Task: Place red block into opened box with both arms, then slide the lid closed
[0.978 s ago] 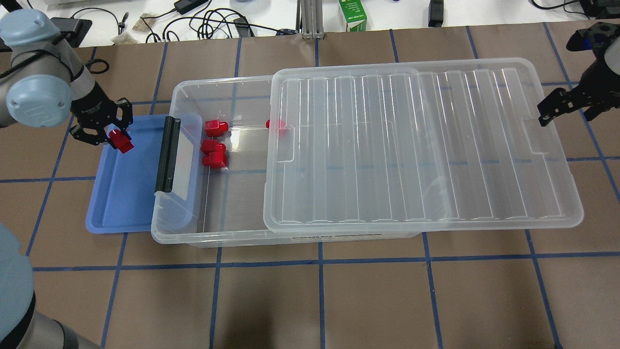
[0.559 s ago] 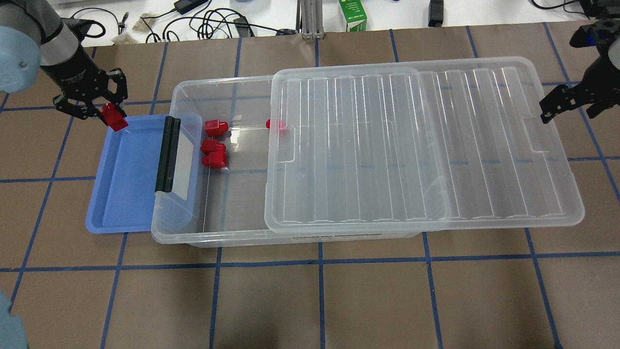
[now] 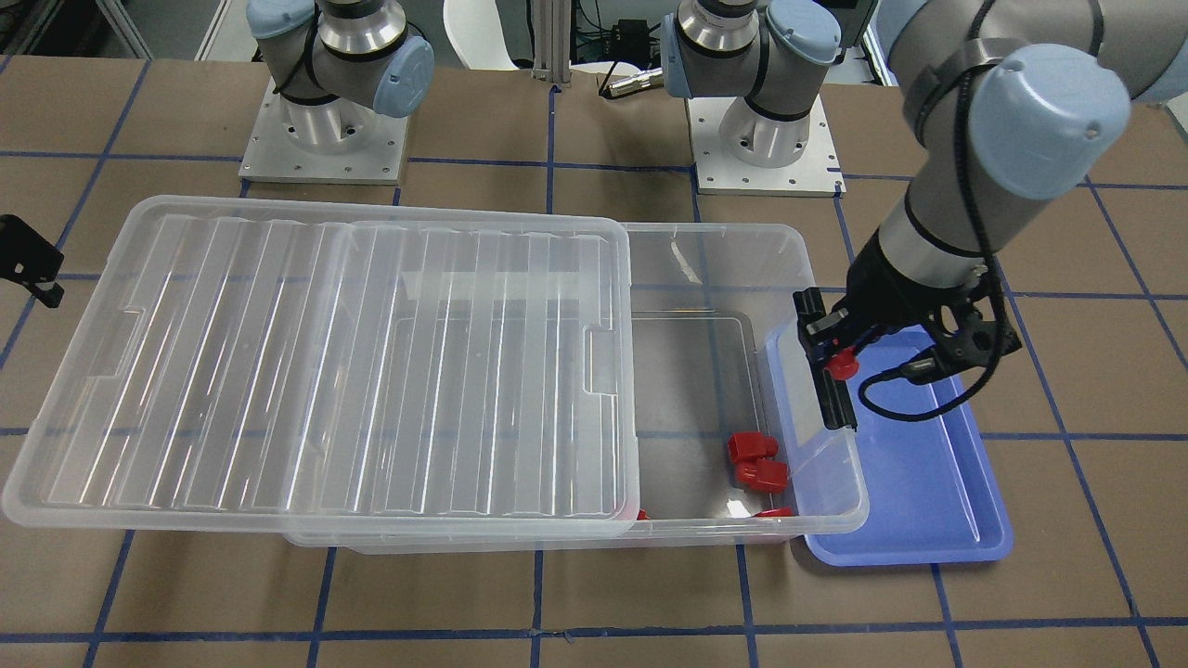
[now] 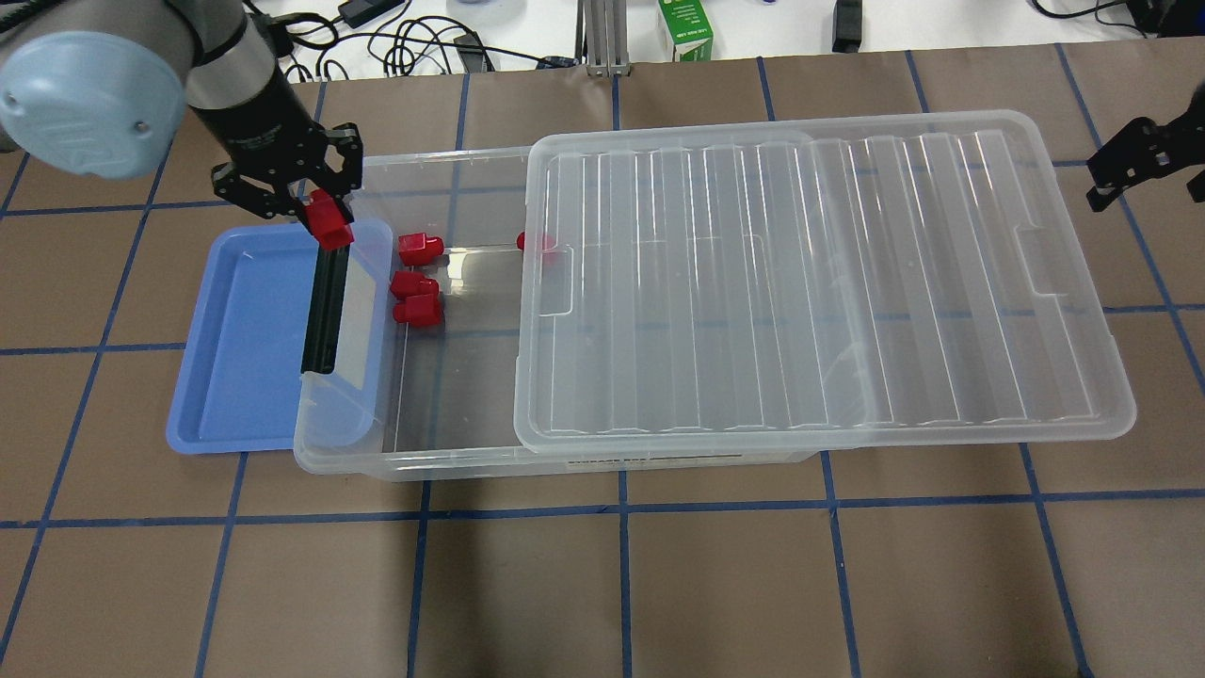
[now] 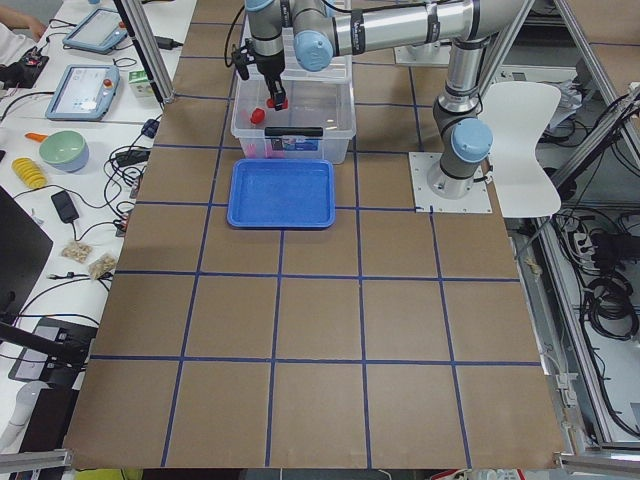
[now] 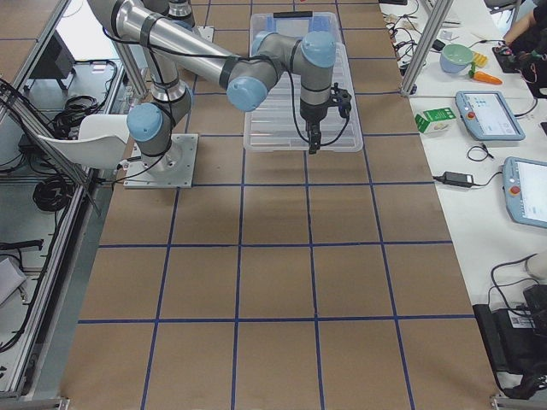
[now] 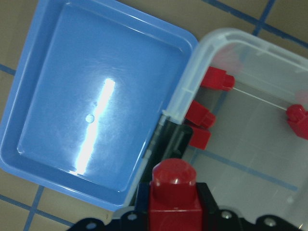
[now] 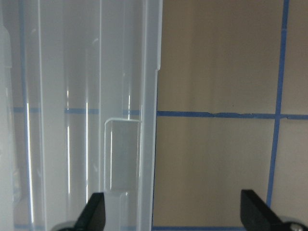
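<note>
My left gripper (image 4: pixel 320 209) is shut on a red block (image 4: pixel 329 222), held above the far corner of the box (image 4: pixel 424 466) at its black latch bar (image 4: pixel 325 301). The left wrist view shows this block (image 7: pixel 173 192) between the pads, over the box rim. Several more red blocks (image 4: pixel 418 281) lie in the uncovered end of the box. The ribbed lid (image 4: pixel 819 282) covers the rest and overhangs the other end. My right gripper (image 4: pixel 1144 174) is open, off that lid's notched short edge (image 8: pixel 122 154) and not touching it.
A blue tray (image 4: pixel 245 330) lies partly under the box's latch end, with nothing in it. A green carton (image 4: pixel 685 28) and cables sit on the white bench beyond the table's far edge. Brown table with blue grid lines surrounds the box.
My left gripper has carried the red block rightward, from the tray's far left corner to above the box's latch end. My right gripper has drifted slightly further from the lid.
</note>
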Action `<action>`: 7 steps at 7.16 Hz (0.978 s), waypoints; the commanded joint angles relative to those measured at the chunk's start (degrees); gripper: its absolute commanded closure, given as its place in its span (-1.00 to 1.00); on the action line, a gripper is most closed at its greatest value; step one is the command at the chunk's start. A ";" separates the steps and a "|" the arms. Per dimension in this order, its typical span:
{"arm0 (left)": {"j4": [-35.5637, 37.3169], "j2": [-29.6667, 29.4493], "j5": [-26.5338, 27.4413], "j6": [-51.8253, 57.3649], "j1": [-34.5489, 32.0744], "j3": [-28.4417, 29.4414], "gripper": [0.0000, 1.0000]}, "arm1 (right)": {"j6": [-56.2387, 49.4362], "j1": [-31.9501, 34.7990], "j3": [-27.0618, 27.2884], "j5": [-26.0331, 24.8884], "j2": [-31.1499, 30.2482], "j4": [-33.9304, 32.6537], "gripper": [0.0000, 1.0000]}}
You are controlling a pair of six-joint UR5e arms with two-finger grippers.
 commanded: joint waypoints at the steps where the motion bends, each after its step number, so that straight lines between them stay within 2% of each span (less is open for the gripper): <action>1: 1.36 -0.59 -0.02 0.12 -4.23 -2.24 1.00 | 0.56 0.03 -3.28 -0.30 -5.62 10.03 -1.00; 2: 2.15 -0.94 -0.10 0.73 -4.42 -4.52 1.00 | 1.52 0.03 -2.76 -0.56 -7.47 10.50 -1.00; 4: 9.51 -1.91 -0.02 5.63 -4.33 -9.35 1.00 | 5.11 2.91 -3.37 0.66 -7.23 10.51 -1.00; 6: 14.10 -4.01 -0.62 6.19 -4.24 -12.26 1.00 | 17.54 11.50 -3.46 1.11 -6.18 9.72 -1.00; 7: 14.37 -4.98 -3.50 6.28 -4.24 -12.36 1.00 | 24.05 16.24 -3.46 1.11 -5.74 8.32 -1.00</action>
